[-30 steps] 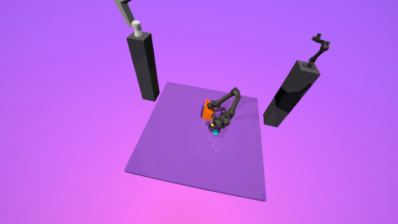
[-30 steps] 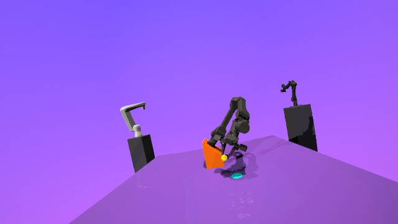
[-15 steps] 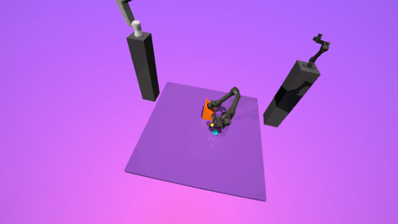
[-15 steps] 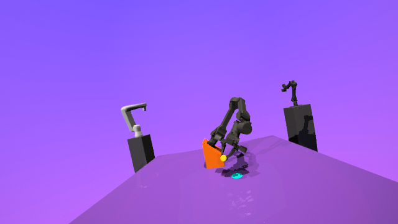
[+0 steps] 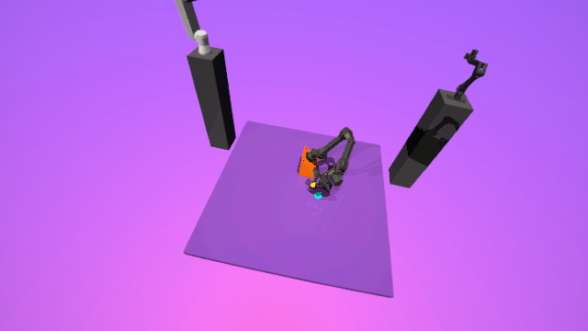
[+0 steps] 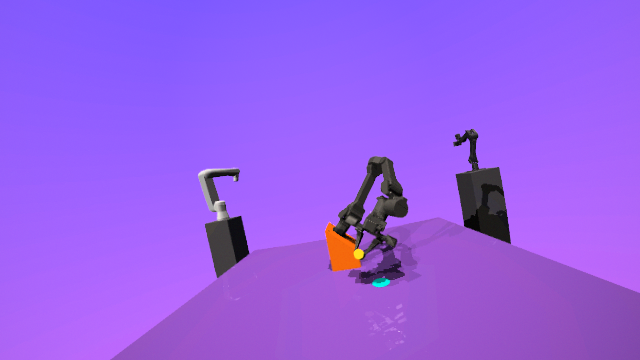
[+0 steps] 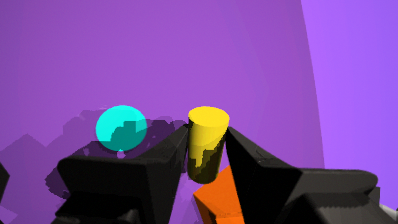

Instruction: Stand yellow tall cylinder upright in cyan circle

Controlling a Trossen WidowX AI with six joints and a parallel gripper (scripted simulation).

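The yellow tall cylinder is between the fingers of my gripper, which is shut on it. In the exterior view its round end faces the camera, and it is held above the table, to the left of the cyan circle. The cyan circle lies flat on the table and is partly in shadow. In the wrist view it is left of the cylinder, beyond the left finger, with nothing on it.
An orange wedge-shaped block stands at the arm's base, close beside the cylinder. Two dark pillars carrying other arms stand beyond the purple table.
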